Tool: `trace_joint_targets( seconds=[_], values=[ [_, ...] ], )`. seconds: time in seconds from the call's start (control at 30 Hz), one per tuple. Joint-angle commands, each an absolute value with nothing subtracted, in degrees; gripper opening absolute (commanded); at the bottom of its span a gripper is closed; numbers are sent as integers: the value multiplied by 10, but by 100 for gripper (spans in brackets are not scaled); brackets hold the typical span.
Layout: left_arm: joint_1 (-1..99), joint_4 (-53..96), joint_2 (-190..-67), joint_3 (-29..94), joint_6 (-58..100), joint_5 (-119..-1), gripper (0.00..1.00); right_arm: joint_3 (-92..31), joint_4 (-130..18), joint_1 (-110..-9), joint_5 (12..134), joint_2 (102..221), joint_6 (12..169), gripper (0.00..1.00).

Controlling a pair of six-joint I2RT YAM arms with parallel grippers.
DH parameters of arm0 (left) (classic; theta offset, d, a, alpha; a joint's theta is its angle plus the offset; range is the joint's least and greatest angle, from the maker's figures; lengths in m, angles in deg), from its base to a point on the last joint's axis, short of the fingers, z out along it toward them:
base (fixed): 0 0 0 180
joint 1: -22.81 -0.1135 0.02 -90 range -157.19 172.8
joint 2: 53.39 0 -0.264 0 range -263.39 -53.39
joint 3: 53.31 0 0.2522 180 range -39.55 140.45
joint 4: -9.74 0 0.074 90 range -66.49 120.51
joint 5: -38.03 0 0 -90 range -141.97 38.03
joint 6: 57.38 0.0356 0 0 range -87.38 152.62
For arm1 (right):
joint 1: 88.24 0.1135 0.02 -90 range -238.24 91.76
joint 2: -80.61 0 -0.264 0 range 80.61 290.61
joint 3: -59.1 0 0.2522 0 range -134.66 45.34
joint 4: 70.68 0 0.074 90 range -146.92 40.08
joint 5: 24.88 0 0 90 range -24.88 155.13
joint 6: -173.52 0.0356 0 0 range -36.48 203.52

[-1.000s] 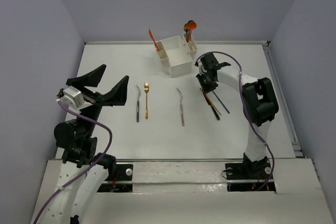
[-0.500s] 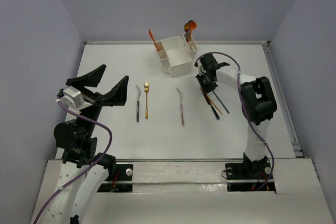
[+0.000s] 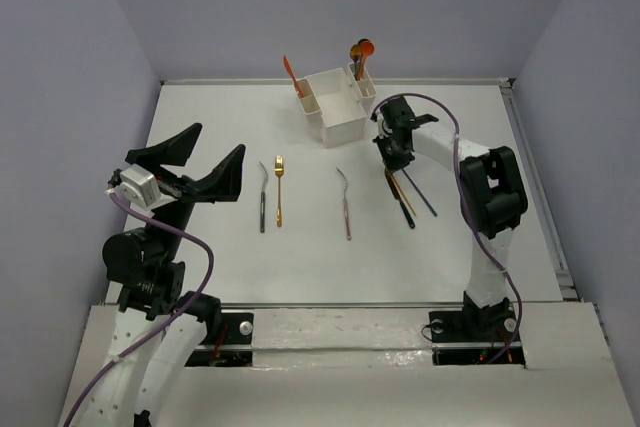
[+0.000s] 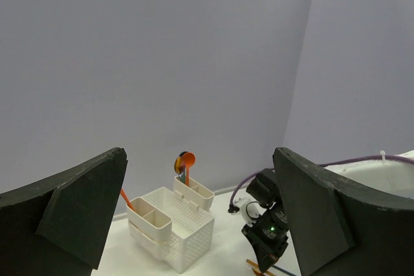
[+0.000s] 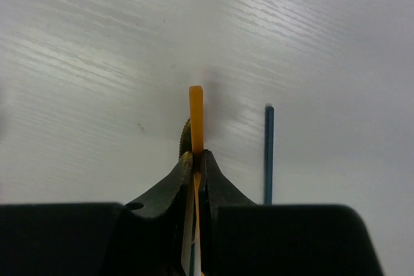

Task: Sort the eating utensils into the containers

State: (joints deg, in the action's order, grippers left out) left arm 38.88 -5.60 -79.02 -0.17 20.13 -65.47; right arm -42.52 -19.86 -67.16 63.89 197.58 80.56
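The orange utensil is pinched edge-on between the two fingers of my right end effector, which has closed on its slim handle, with a short length poking out past the fingertips. I judge the narrow-side grip is the only way to get under such a flat piece. I cannot tell whether it has left the surface yet. A teal piece lies just beside it on the worktop, parallel and untouched, in the cluster towards the right edge.

The white container stands near the middle of the far edge, close to this arm. An orange piece leans out of a narrow compartment on one side and an orange spoon stands in one on the other, so I reckon like goes with like.

Around the centre of the worktop, the gold fork, the black-handled silver piece and the purple-handled one wait in a loose row, well apart.

My left end effector hangs raised near the left edge, its fingers spread wide and holding nothing, out of the way.
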Motion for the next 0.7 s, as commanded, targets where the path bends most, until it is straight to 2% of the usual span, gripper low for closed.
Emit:
trace_joint_targets(
  seconds=[0.0, 0.03, 0.23, 0.47, 0.67],
  values=[
    [392, -87, -784, 14, 202, -660, 99, -451, -204, -664, 626, 1926, 819, 2],
    [392, -87, -784, 13, 201, -660, 99, -451, -213, -664, 628, 1921, 821, 0],
    [392, -87, -786, 14, 201, -662, 99, -452, -311, -651, 688, 1853, 863, 0],
    [392, -87, -787, 14, 202, -660, 99, -390, -671, -632, 798, 1767, 972, 0],
    [392, -87, -786, 14, 203, -659, 99, -400, -928, -614, 796, 1830, 1034, 0]
  ],
)
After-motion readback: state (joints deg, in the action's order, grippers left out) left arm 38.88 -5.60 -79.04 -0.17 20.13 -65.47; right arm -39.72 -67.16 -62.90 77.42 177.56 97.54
